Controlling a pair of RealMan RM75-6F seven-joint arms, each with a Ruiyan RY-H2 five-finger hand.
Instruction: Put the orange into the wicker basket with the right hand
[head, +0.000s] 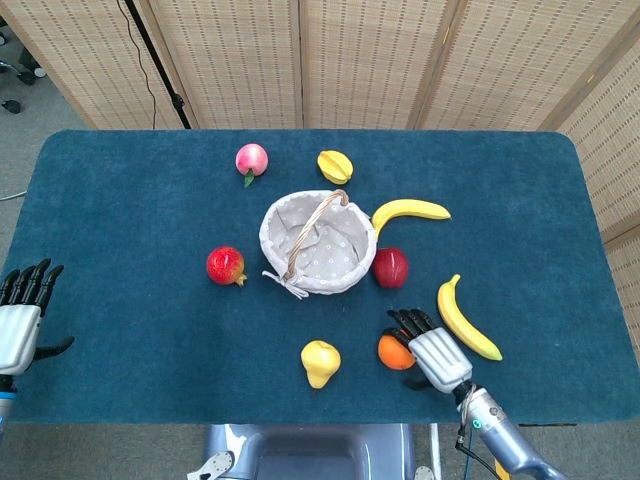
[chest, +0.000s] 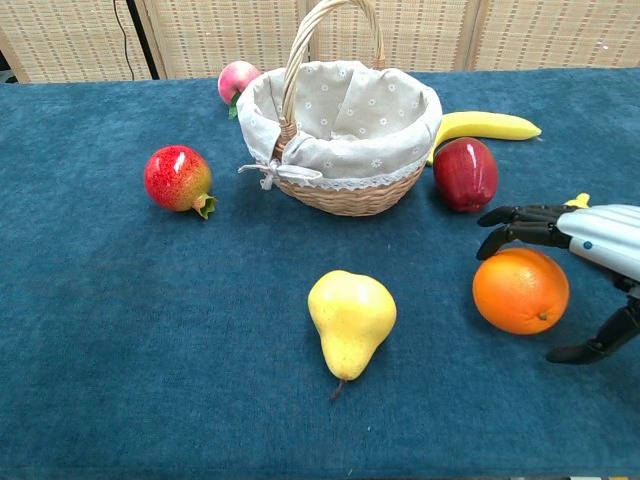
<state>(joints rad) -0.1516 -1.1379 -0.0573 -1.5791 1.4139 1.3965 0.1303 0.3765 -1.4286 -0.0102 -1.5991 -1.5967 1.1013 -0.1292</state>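
Your right hand (chest: 585, 262) arches open over the orange (chest: 520, 291); close off-centre and it rolls left toward the pear (chest: 350, 317).

Looks like a robot lab or test room, not anyone's home. The table has a dark teal felt-like cover (head: 120, 230) and is boxed in on the far side by tan woven folding screens (head: 360, 60). Far left there's grey floor with a white cable (head: 150, 55) and what looks like a chair caster (head: 12, 104).
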